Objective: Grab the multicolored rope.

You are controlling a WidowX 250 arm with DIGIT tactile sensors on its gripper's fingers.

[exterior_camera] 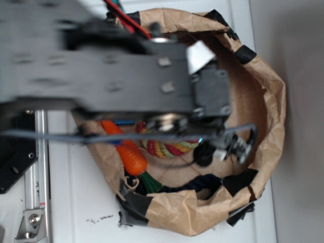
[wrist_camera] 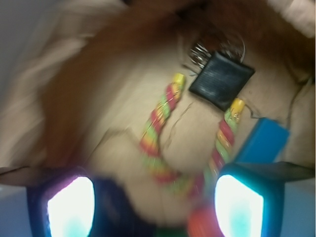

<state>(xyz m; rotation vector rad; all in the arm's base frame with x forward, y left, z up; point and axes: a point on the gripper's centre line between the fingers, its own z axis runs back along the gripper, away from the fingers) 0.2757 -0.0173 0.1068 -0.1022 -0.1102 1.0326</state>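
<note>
Bare paper floor is seen inside the multicolored rope [wrist_camera: 168, 148] bend; a black square pouch [wrist_camera: 222, 80] touches its ends, a blue block [wrist_camera: 261, 140] just beside.

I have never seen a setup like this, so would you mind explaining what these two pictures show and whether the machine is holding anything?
Both pictures show one robot arm working over a brown paper bag with its rim rolled down. The exterior picture looks down from above; the blurred dark shape is the arm. The wrist picture comes from a camera on the arm, looking past its tool, whose two glowing fingertips stand apart. Inside the bag lie the multicolored rope, bent into a U, an orange toy carrot, a dark rope, a black square pad and a blue block. Nothing is held yet.
</note>
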